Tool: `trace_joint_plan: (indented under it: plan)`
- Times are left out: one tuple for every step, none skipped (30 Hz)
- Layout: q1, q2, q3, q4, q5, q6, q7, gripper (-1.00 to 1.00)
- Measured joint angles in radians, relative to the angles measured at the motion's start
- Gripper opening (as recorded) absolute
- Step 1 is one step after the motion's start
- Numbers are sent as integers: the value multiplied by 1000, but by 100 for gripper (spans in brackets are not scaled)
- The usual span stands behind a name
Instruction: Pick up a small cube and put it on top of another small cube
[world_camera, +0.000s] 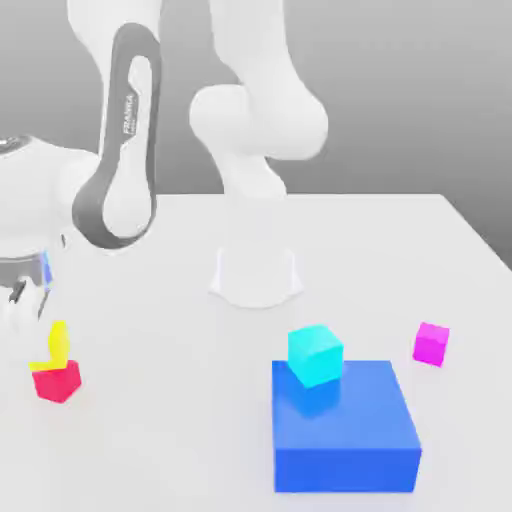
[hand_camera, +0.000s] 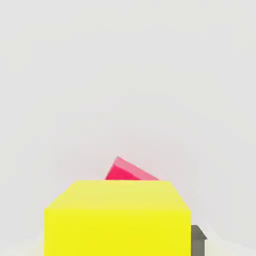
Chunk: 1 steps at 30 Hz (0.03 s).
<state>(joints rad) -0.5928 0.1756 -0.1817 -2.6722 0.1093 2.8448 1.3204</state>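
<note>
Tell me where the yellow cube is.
At the exterior view's far left, the yellow cube is between the gripper's fingers, right at the top of the red cube.

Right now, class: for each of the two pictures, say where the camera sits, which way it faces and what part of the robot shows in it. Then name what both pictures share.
Exterior view: off the arm, above the table, facing the robot's base across it; arm links and the gripper at its left edge show.
Hand view: on the hand, close behind the yellow cube; a dark finger tip shows beside it.
Shared: the yellow cube, held in the gripper's fingers, and the red cube.
</note>
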Motion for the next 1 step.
trace_joint_plan:
  plan:
    - [0, 0, 0, 0, 0, 0, 0, 100]
